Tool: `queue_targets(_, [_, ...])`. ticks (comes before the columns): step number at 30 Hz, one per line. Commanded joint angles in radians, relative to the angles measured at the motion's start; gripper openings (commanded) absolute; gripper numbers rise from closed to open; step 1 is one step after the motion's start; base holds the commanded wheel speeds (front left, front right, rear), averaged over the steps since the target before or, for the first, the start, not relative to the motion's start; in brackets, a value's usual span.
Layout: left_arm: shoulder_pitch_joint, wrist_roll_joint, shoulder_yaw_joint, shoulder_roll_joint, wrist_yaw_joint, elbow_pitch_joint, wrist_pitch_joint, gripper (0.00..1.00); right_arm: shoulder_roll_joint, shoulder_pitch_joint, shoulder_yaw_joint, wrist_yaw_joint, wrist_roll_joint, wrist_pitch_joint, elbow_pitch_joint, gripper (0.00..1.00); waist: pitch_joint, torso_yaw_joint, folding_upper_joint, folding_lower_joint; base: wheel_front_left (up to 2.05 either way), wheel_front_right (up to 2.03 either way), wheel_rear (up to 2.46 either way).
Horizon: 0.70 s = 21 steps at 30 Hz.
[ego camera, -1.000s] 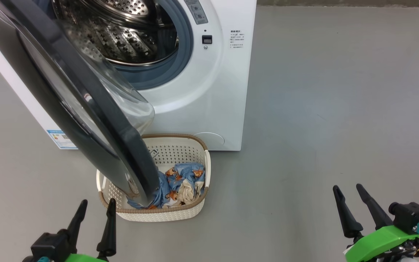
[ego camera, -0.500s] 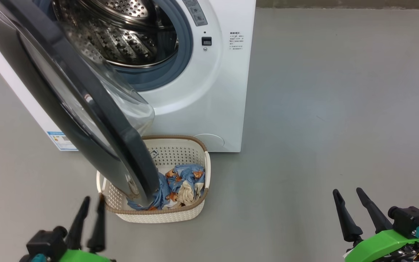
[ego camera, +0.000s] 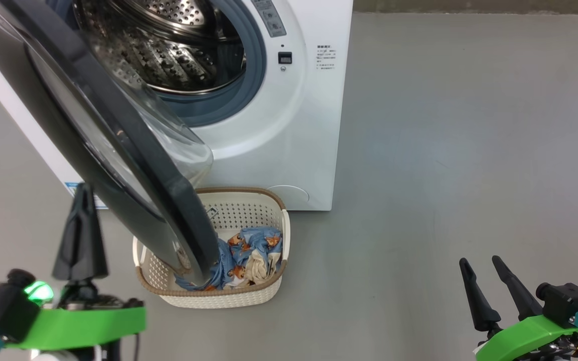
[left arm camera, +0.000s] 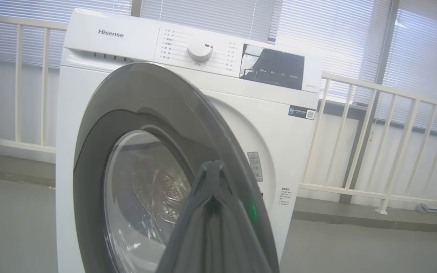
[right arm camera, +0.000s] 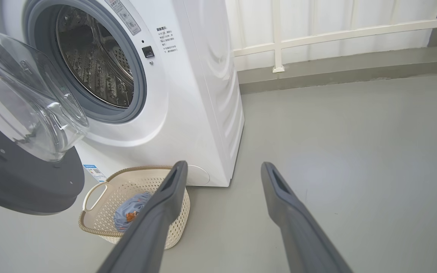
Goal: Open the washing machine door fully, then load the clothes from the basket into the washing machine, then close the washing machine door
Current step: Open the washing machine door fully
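Note:
The white washing machine (ego camera: 294, 125) stands at the top of the head view with its steel drum (ego camera: 168, 45) exposed. The washing machine door (ego camera: 178, 210), a black ring around a clear glass bowl, hangs partly open over the left part of the basket (ego camera: 219, 301). The clothes (ego camera: 249, 250), blue printed and cream pieces, lie inside it. My left gripper (ego camera: 82, 193) is shut and empty, raised left of the door's outer face (left arm camera: 127, 102). Far to the right, well above the floor, my right gripper (ego camera: 479, 261) is open and empty, with the basket (right arm camera: 101, 223) to its left.
Bare grey floor (ego camera: 469, 150) stretches to the right of the machine. A white railing (left arm camera: 355, 151) and window blinds stand behind the machine, and a low kerb (right arm camera: 336, 72) runs along the wall. The door's lower edge overhangs the basket's left side.
My left gripper has shut and has risen from the lower edge of the view up beside the door's outer face. The right gripper, door and basket stay as they were.

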State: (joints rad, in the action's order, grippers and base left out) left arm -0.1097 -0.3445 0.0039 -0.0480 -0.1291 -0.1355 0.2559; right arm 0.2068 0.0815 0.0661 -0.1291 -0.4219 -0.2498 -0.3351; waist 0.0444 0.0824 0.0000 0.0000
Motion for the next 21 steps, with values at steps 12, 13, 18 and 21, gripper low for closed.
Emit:
queue_targets(12, [-0.066,-0.009,-0.259,-0.003,-0.002,-0.054,0.006,0.0,-0.003,0.008,0.03,-0.002,0.033,-0.012,0.041,1.0,0.02,-0.028,0.0,0.0,0.0,0.0,0.0])
queue_targets(13, [-0.076,-0.021,-0.274,-0.003,-0.002,-0.033,0.006,0.0,-0.003,0.011,0.03,-0.002,0.038,-0.012,0.042,1.0,0.023,-0.03,0.0,0.0,0.0,0.0,0.0])
queue_targets(18, [-0.127,-0.065,-0.308,-0.002,-0.002,0.098,0.006,0.0,-0.007,0.022,0.03,-0.002,0.057,-0.012,0.051,1.0,0.041,-0.039,0.0,0.0,0.0,0.0,0.0])
queue_targets(21, [-0.155,-0.087,-0.315,-0.002,-0.002,0.168,0.006,0.0,-0.008,0.027,0.026,-0.002,0.064,-0.012,0.054,1.0,0.049,-0.041,0.0,0.0,0.0,0.0,0.0])
